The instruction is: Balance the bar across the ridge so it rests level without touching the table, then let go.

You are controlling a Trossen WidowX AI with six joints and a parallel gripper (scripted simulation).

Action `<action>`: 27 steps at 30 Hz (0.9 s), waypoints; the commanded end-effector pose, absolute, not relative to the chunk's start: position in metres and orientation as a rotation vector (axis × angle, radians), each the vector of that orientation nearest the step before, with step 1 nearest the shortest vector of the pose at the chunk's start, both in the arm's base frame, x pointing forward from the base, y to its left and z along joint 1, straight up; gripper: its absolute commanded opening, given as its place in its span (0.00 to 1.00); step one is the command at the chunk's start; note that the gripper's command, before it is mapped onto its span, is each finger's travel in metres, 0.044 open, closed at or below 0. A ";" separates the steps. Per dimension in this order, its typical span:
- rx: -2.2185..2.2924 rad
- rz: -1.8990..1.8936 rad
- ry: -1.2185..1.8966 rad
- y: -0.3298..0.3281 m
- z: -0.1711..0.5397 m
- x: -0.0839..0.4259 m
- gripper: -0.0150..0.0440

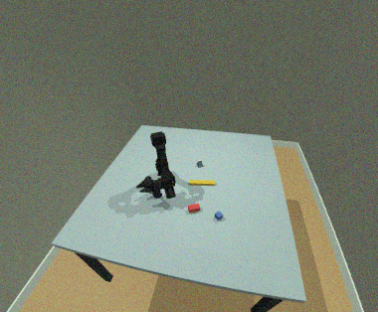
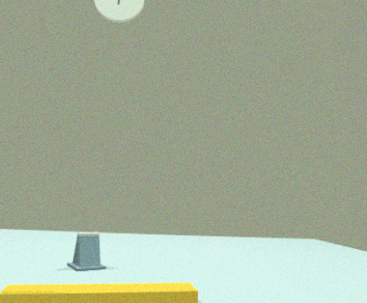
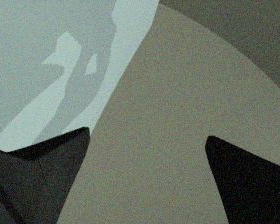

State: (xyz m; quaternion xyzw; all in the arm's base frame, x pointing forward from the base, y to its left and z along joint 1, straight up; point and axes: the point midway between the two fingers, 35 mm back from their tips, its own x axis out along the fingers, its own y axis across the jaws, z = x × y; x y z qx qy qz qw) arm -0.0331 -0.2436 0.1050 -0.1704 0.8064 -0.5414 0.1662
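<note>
A yellow bar lies flat on the table, with its near part cut off by the lower edge of the exterior view. The ridge, a small grey-blue block with a narrow top and a wider base, stands behind the bar with nothing on it. My gripper is open and empty. It is on the left side of the table, away from the bar and the ridge, pointing left. The wrist view shows neither bar nor ridge.
A red block and a small blue block lie on the table in front of the bar. The arm stands left of the bar and casts a shadow. A round pale object is on the wall.
</note>
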 end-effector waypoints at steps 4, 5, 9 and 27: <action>-0.448 -1.505 2.268 -0.247 0.101 -0.021 0.79; -0.434 -1.489 2.256 -0.248 0.100 -0.016 0.79; -0.381 -1.420 2.210 -0.252 0.095 0.005 0.79; -0.212 -1.012 2.000 -0.241 0.078 0.118 0.79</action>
